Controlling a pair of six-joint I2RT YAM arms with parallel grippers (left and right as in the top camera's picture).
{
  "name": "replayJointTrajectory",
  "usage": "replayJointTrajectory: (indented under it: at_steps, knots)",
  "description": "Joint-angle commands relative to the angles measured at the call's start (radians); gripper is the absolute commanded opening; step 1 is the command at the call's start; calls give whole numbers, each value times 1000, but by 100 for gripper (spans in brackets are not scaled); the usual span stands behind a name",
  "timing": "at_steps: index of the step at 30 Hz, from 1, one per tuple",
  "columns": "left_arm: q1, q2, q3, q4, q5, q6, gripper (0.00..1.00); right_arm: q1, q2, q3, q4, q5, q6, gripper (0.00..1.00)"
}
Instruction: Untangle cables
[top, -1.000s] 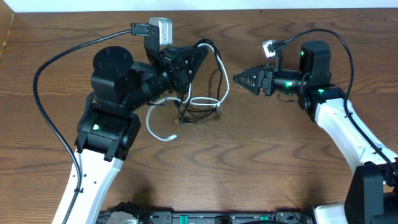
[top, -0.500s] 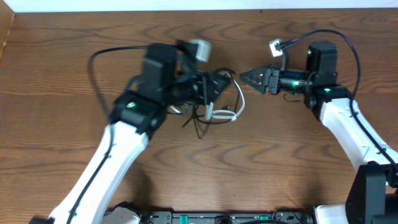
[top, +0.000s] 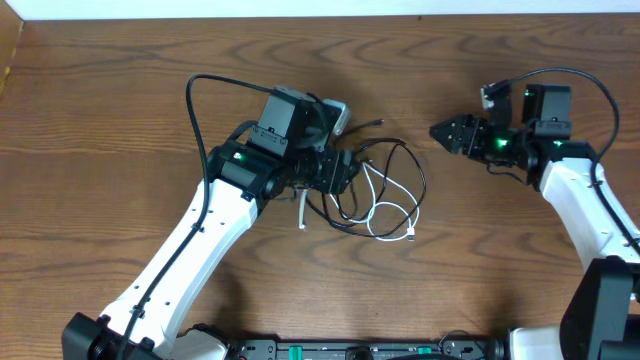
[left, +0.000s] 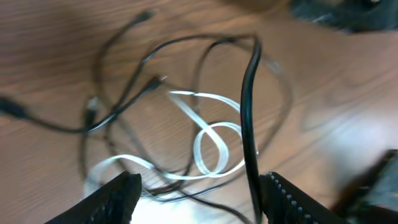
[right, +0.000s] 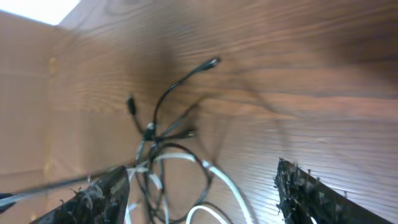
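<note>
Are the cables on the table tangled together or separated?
Tangled. The loops of the white cable cross the black cables in one pile, with strands overlapping at several spots.

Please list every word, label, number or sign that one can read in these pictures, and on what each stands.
None can be read. The cables, the table, the left arm and the right arm show no legible word, number or sign; the wrist views are blurred.
</note>
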Motion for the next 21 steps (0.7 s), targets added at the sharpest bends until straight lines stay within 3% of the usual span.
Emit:
replayJointTrajectory:
  at_steps: [1, 8, 10, 12, 14, 17, 21]
  knots:
    - [0, -1, 21, -15, -82, 82, 65, -4, -14, 2, -9, 45, -36, 73]
    - [-46, 89, 21, 47, 83, 82, 64, -3, -14, 2, -26, 45, -39, 73]
    - [-70, 129, 21, 87, 115, 82, 52, -3, -14, 2, -40, 45, -40, 72]
    - [-83, 157, 21, 120, 108, 82, 23, -3, -14, 2, -56, 45, -45, 72]
    - [-81, 164, 21, 152, 96, 56, 8, -3, -14, 2, -69, 43, -57, 72]
    - [-64, 136, 40, 187, 7, -30, 7, -3, -14, 2, -72, -8, -102, 70]
    - [-29, 39, 135, 189, -76, -35, 7, -3, -26, 3, -40, -138, -141, 70]
